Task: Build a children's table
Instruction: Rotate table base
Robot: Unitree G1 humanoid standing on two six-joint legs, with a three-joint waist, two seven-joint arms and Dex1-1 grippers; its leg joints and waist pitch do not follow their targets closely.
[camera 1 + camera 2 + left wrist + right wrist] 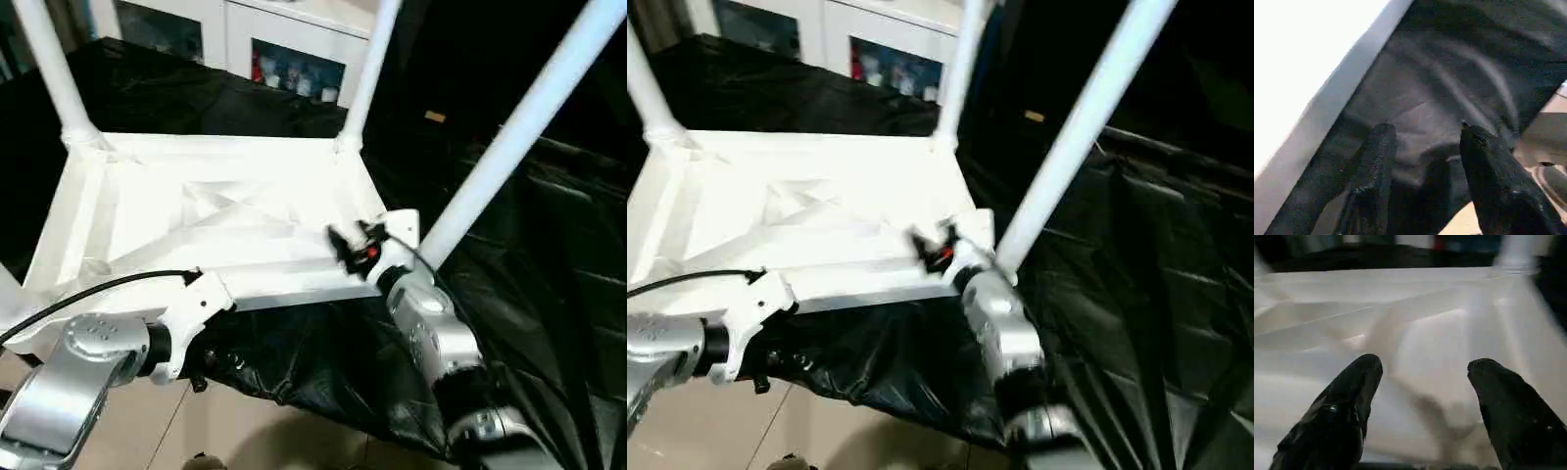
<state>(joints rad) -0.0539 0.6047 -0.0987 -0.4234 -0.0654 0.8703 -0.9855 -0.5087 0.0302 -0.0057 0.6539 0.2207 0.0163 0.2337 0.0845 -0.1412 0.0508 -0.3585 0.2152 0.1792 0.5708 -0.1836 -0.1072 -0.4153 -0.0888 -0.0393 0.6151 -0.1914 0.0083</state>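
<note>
Dim room; tabletop (pixel 216 211) glares white; wrist views blurred, black cloth (pixel 549 294) murky.

White glass-door cabinet (pixel 284 44) at back, black sheeting (pixel 529 294), beige tiled floor (pixel 225 431)

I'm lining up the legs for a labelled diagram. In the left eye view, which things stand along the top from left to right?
Far-left leg → cabinet → middle leg → near-right leg.

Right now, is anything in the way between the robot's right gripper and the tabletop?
Nothing visible. The right gripper hangs with its fingers apart over the tabletop's ribbed underside, near the corner where one leg stands, with only open air between.
</note>
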